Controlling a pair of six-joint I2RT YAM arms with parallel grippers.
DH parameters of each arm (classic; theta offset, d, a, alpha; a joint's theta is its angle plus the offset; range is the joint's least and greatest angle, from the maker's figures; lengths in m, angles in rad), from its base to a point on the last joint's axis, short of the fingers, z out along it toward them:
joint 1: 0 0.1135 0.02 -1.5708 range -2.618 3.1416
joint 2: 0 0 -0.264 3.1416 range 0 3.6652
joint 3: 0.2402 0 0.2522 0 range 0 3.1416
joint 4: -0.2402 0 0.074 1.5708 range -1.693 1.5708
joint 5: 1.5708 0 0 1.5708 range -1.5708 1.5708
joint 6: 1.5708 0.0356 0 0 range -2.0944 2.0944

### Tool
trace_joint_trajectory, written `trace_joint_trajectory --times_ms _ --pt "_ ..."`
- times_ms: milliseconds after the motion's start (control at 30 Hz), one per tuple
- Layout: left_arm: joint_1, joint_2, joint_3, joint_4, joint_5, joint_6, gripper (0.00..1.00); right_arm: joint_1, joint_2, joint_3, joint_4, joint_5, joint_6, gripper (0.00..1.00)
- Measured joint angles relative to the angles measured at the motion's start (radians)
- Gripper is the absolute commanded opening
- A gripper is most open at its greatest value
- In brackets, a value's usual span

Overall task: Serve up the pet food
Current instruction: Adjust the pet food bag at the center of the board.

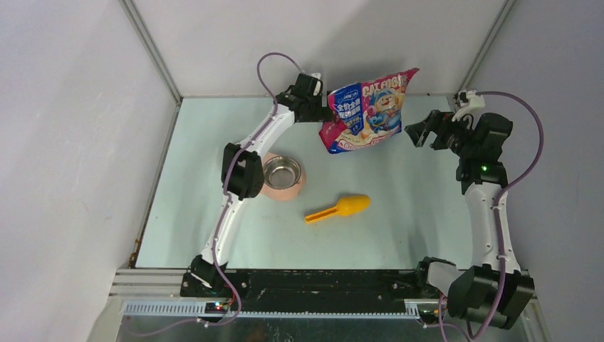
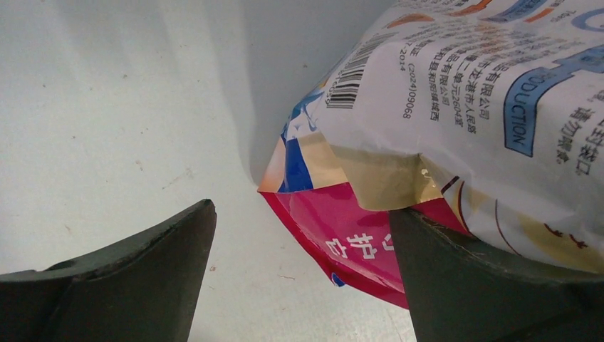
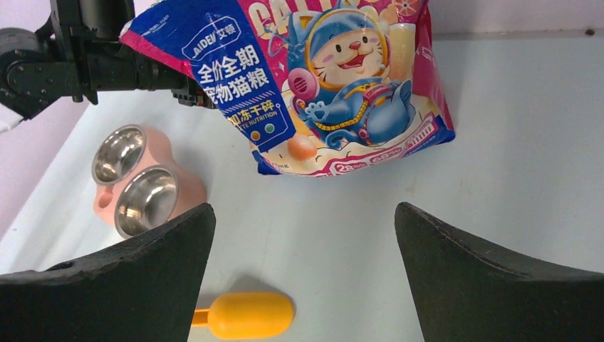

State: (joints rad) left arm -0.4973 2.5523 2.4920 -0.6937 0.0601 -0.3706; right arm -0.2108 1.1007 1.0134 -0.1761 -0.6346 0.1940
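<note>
- The pet food bag [image 1: 367,110] stands tilted on the worktop [image 1: 206,214], between the two sets of fingers.
- The left fingers [image 2: 142,278] are apart, and the bag's lower corner is beside one of them, perhaps touching.
- The right fingers [image 3: 491,278] are apart, facing the bag's front and well clear.
- The glossy film is likely slippery and floppy, with contents that shift, so pinch the flat top edge.

**Left gripper [image 2: 300,207] and right gripper [image 3: 304,205]: both wide open**

Your left arm [image 1: 235,206] stretches far forward from its base, bent at the elbow, with its wrist turned to the right and its jaws spread wide. Your right arm [image 1: 488,214] rises steeply, then folds at the top so its wrist faces left. Its jaws are just as wide and grip nothing.
</note>
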Motion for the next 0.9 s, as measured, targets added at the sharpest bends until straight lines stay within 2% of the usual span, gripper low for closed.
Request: trace_joint_trajectory --times_ms 167,300,500,633,733,900 --pt "0.024 -0.068 -0.103 0.018 0.055 -0.005 0.98 -0.03 0.035 0.0 0.009 -0.006 0.055 0.99" --pt "0.051 -0.166 -0.203 0.029 0.084 -0.003 0.98 -0.063 0.097 0.0 0.042 0.047 0.148 0.93" --pt "0.092 -0.275 -0.261 0.056 0.101 -0.004 0.98 -0.14 0.309 0.01 0.124 0.071 0.354 0.85" --pt "0.102 -0.282 -0.261 0.084 0.101 -0.009 0.98 -0.164 0.474 0.057 0.18 0.075 0.469 0.86" --pt "0.101 -0.277 -0.261 0.086 0.109 -0.019 0.98 -0.169 0.587 0.111 0.206 0.087 0.534 0.92" --pt "0.101 -0.259 -0.261 0.114 0.158 -0.035 0.98 -0.167 0.785 0.299 0.234 0.082 0.631 0.93"
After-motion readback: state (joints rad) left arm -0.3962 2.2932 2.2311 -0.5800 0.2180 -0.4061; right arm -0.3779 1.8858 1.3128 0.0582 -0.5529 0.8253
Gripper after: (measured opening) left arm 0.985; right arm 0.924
